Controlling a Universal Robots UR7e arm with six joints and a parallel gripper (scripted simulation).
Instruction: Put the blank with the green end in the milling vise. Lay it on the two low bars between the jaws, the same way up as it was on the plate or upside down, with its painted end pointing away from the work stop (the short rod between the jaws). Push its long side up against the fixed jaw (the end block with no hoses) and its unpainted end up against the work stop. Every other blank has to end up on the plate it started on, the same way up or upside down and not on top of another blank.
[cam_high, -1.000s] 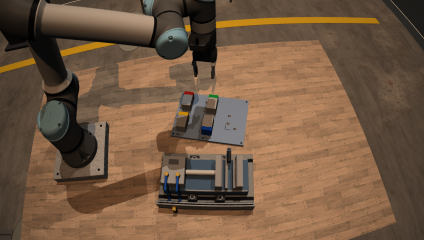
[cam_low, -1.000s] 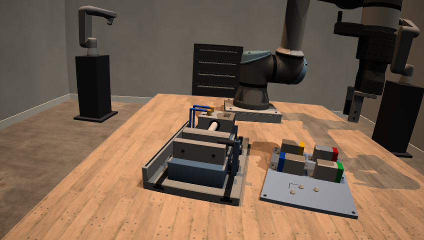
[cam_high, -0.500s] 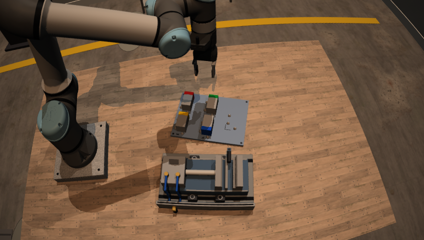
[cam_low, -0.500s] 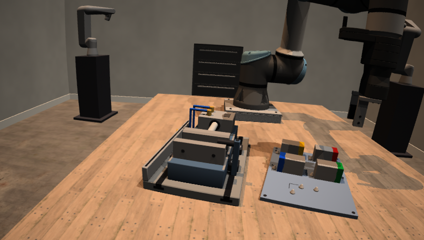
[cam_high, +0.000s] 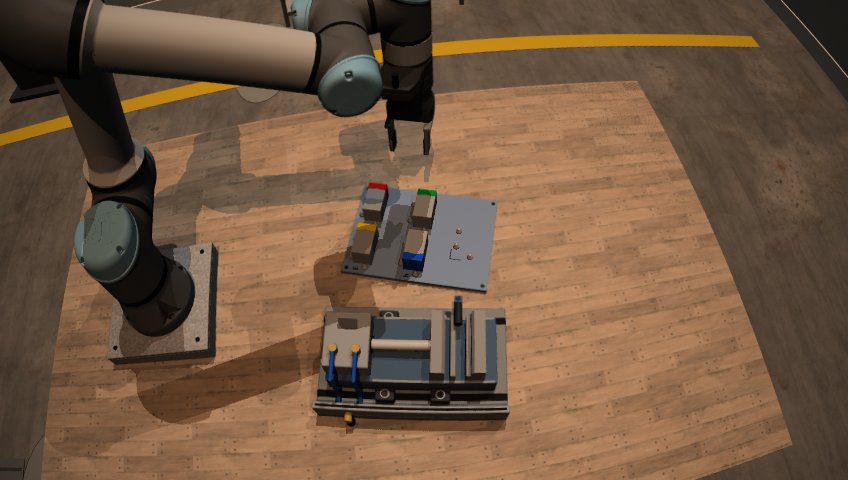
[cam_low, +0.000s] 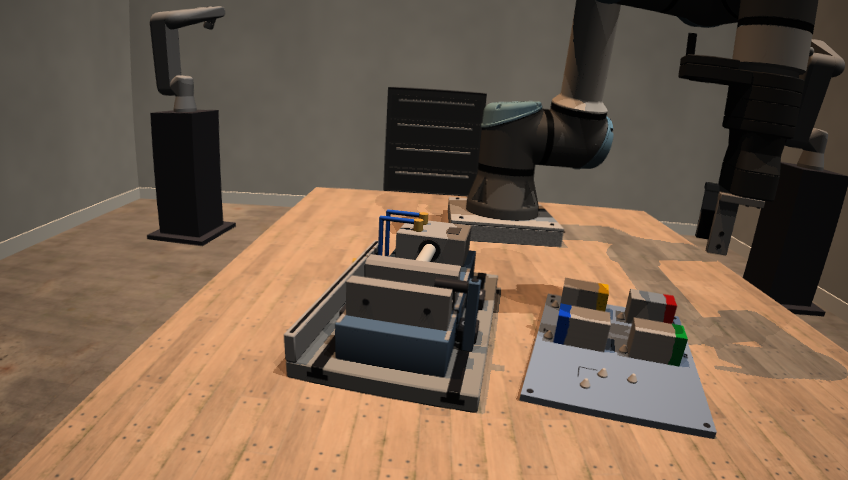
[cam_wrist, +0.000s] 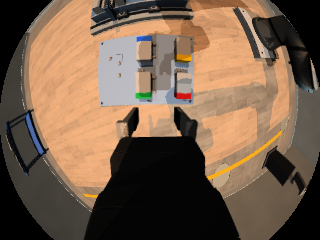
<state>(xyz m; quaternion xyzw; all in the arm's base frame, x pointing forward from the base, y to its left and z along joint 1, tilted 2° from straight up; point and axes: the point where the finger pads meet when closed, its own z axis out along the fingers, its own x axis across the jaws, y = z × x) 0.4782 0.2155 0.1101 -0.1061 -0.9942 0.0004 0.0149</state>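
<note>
1. Centre of the exterior view: the milling vise (cam_high: 410, 365) (cam_low: 395, 344) (cam_wrist: 142, 16) stands on the worktop (cam_high: 595, 237) (cam_low: 238, 356) (cam_wrist: 65, 100).
2. Lower right: the green-ended blank (cam_high: 423, 211) (cam_low: 651, 340) (cam_wrist: 143, 84) sits on the plate (cam_high: 467, 211) (cam_low: 618, 404) (cam_wrist: 112, 92).
3. Right edge, above the worktop: the pincer (cam_high: 408, 142) (cam_low: 710, 243) (cam_wrist: 156, 114), released, fingers spread wide, holding nothing.

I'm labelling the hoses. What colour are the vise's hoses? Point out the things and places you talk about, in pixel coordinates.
The hoses (cam_high: 355, 365) (cam_low: 380, 236) are blue, clearest in the top view.

Dim, warm light w/ hard shadows on tabletop, dark room edges; wrist cam fisheye-curved, black corners, slightly soft.
</note>
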